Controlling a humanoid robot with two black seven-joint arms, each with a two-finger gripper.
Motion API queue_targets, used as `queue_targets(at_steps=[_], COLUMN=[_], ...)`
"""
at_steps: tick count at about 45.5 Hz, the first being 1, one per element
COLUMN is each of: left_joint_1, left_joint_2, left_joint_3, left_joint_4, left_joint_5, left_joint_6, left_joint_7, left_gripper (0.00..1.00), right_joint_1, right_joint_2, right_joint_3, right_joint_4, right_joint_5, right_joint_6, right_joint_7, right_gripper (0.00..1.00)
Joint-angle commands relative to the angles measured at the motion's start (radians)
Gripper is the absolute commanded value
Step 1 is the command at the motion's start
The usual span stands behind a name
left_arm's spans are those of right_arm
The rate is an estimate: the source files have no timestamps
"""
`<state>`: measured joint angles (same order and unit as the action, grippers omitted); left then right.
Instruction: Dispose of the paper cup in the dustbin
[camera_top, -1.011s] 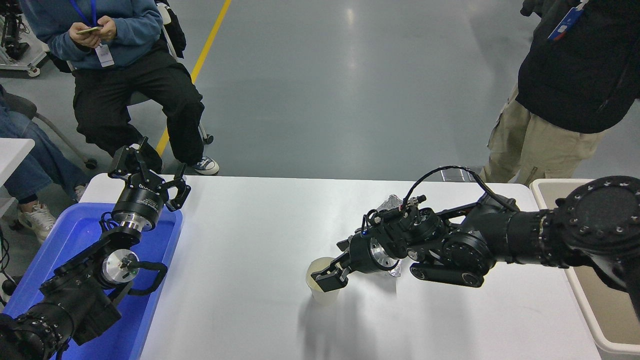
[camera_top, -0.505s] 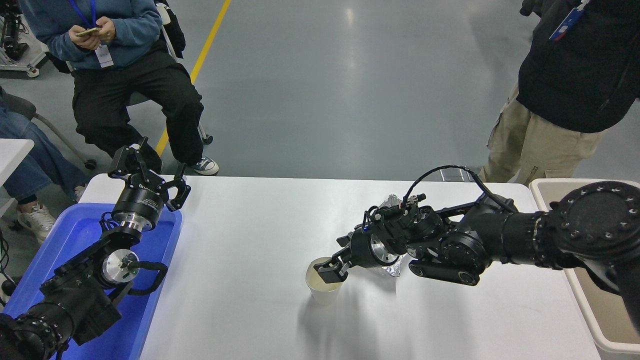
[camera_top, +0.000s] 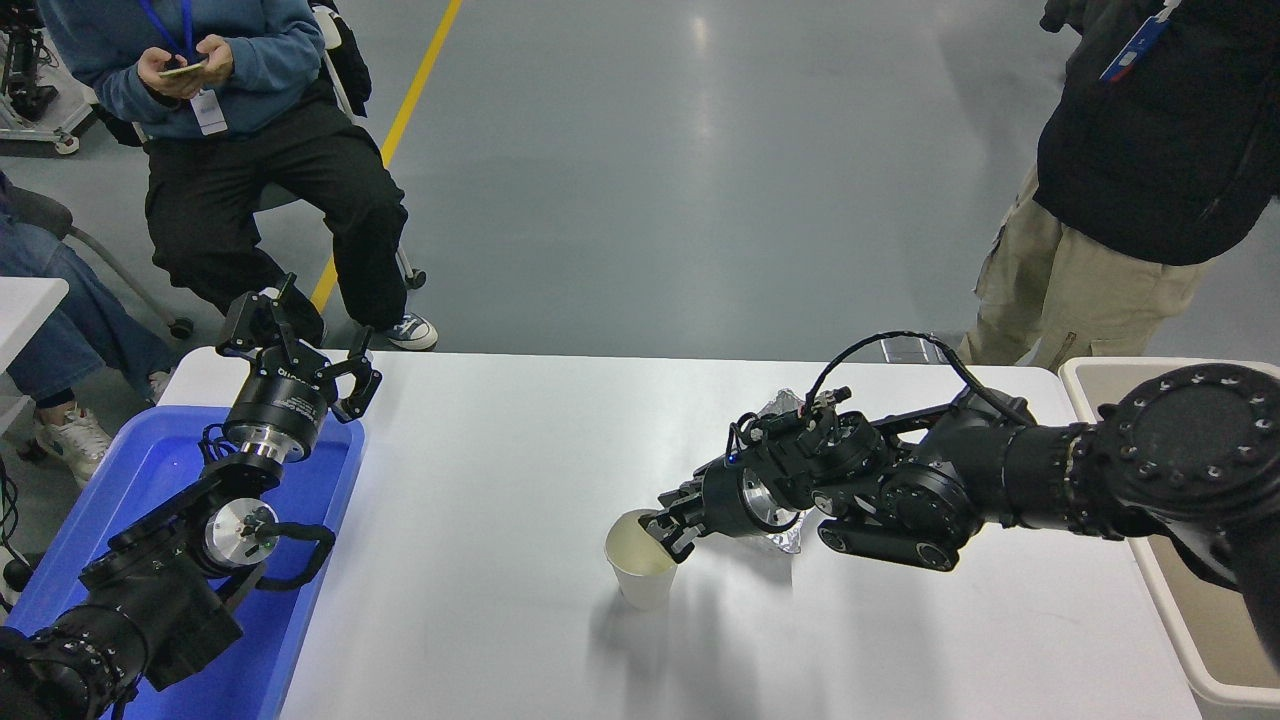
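Note:
The cream-white paper cup (camera_top: 636, 568) stands upright near the middle of the white table (camera_top: 480, 470). My right gripper (camera_top: 667, 528) reaches in from the right and is shut on the cup's right rim, one finger inside and one outside. The cup leans slightly to the left. The beige dustbin (camera_top: 1172, 632) stands at the table's right edge, partly hidden by my right arm. My left gripper (camera_top: 300, 345) is parked open over the blue tray at the lower left.
A blue plastic tray (camera_top: 150, 470) lies under the left arm. A crinkled silver foil packet (camera_top: 778, 405) lies behind my right wrist. One person sits at the far left, and another stands at the far right by the dustbin.
My right gripper has closed on the cup's rim; its fingers were spread over the cup's mouth before. The cup has shifted slightly left and tilted. The left arm has not moved.

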<state>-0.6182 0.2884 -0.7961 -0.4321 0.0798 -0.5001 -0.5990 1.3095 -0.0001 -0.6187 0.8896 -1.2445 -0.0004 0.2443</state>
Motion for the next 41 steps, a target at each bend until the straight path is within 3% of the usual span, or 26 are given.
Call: queue_targets(at_steps=[1, 7, 22, 41], left_joint_1=[0.0, 0.0, 0.0, 0.0], left_joint_2=[0.0, 0.0, 0.0, 0.0], left_joint_3=[0.0, 0.0, 0.0, 0.0], left_joint_4=[0.0, 0.001, 0.0, 0.001], left_joint_5=[0.0, 0.0, 0.0, 0.0], left_joint_6=[0.0, 0.0, 0.0, 0.0], left_joint_7=[-0.001, 0.001, -0.001, -0.001], left_gripper=[1.0, 1.0, 1.0, 1.0], right_joint_1=[0.01, 0.022, 0.065, 0.352], right_joint_2=[0.0, 0.0, 0.0, -0.075], right_joint_3=[-0.021, -0.021, -0.016, -0.022], right_joint_4=[0.009, 0.011, 0.012, 0.182], right_joint_5=[0.0, 0.007, 0.068, 0.188], right_joint_6=[0.017, 0.085, 0.112, 0.212], right_joint_7=[0.024, 0.075, 0.073, 0.073], right_gripper=[0.0, 0.0, 0.0, 0.0])
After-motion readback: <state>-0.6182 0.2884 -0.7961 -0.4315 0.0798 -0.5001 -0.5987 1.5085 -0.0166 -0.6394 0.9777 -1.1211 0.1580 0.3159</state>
